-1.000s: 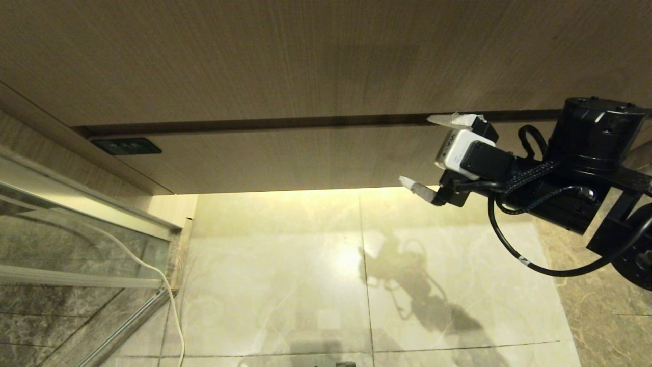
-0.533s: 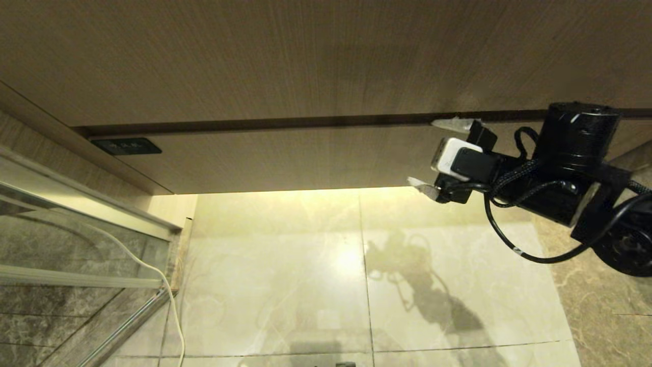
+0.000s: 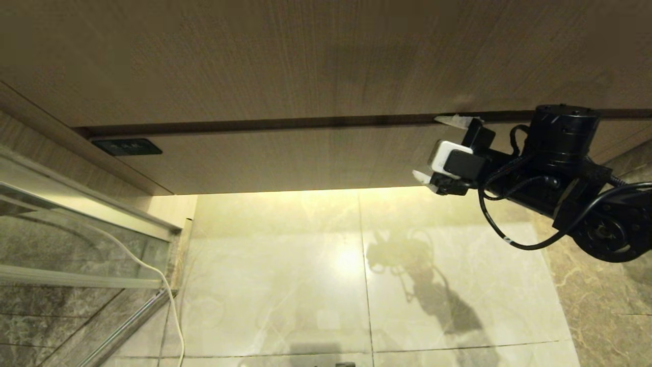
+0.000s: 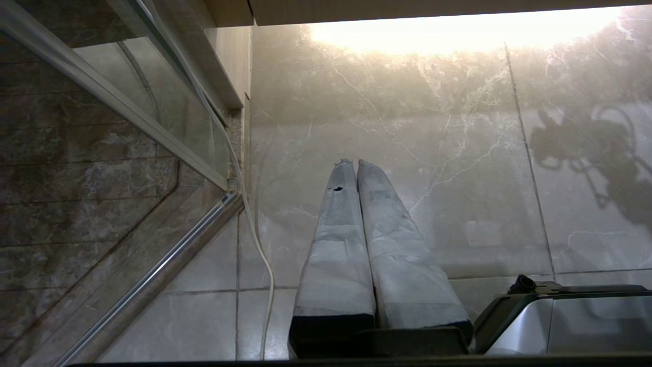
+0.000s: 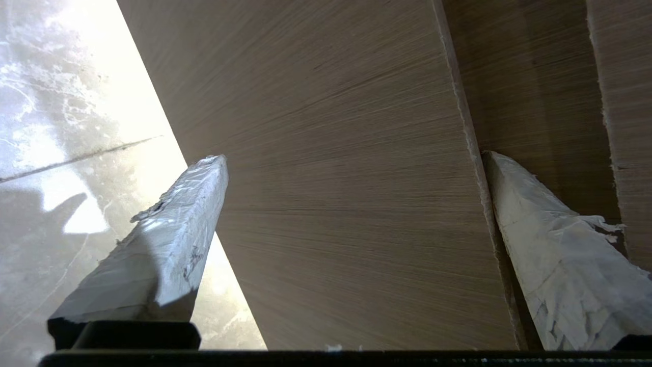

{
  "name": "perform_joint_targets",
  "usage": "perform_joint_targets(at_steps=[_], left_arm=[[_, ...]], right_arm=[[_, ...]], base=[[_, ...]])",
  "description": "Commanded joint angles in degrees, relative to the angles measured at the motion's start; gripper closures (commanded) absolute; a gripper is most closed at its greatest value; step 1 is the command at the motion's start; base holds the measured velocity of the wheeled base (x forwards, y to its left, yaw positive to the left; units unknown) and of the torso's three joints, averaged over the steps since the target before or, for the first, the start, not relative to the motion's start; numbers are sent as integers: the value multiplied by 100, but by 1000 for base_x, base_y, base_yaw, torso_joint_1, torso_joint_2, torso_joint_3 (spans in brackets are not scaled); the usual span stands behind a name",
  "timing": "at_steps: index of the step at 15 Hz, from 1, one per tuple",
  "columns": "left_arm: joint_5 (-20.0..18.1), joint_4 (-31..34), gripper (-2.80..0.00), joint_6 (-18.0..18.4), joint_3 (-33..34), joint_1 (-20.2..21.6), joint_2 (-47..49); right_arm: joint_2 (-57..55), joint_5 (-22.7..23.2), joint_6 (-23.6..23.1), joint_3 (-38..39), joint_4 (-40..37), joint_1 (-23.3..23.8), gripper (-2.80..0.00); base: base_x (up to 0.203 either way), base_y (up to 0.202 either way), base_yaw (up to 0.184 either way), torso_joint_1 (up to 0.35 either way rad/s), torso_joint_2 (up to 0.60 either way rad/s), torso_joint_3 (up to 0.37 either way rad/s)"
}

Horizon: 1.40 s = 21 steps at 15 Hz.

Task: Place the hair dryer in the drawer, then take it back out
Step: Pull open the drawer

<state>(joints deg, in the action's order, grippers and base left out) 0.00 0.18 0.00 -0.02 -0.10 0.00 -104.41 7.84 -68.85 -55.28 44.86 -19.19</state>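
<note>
The drawer point(image 3: 280, 158) is the shallow light-brown wood-grain front under the taller front point(image 3: 305, 56); it stands closed, with a dark gap along its top edge. My right gripper point(image 3: 429, 149) is open and straddles the drawer's front near its right end. One taped finger point(image 3: 451, 120) lies at the gap above, the other point(image 3: 423, 178) at the lower edge. In the right wrist view the drawer front point(image 5: 346, 178) fills the space inside the right gripper point(image 5: 352, 158). My left gripper point(image 4: 351, 163) is shut and points at the floor. The hair dryer is out of view.
A dark socket plate point(image 3: 126, 147) sits at the drawer's left end. A glass shower screen point(image 3: 76, 239) with a metal frame stands on the left, and a white cord point(image 3: 153, 270) runs down beside it. Pale marble floor point(image 3: 305, 275) lies below the cabinet.
My right arm has swung down toward the cabinet, bringing the open fingers closer around the drawer front. The left arm has not moved.
</note>
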Motion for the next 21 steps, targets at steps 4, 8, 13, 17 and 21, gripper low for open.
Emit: perform_joint_targets(at_steps=[4, 8, 13, 17, 21], left_arm=[[0, -1, 0, 0, 2, 1, 0], [0, -1, 0, 0, 11, 1, 0], [0, -1, 0, 0, 11, 1, 0], [0, -1, 0, 0, 11, 1, 0], [0, -1, 0, 0, 2, 1, 0]], right_arm=[[78, -16, 1, -78, -757, 12, -280], [298, -63, 56, -97, -1603, 12, -280], [518, -388, 425, -97, -2464, 12, -280], [518, -388, 425, -97, -2464, 12, -280], [652, -467, 566, -20, -2831, 8, -280]], base=[[0, 0, 0, 0, 0, 0], [0, 0, 0, 0, 0, 0], [0, 0, 0, 0, 0, 0], [0, 0, 0, 0, 0, 0], [0, 0, 0, 0, 0, 0]])
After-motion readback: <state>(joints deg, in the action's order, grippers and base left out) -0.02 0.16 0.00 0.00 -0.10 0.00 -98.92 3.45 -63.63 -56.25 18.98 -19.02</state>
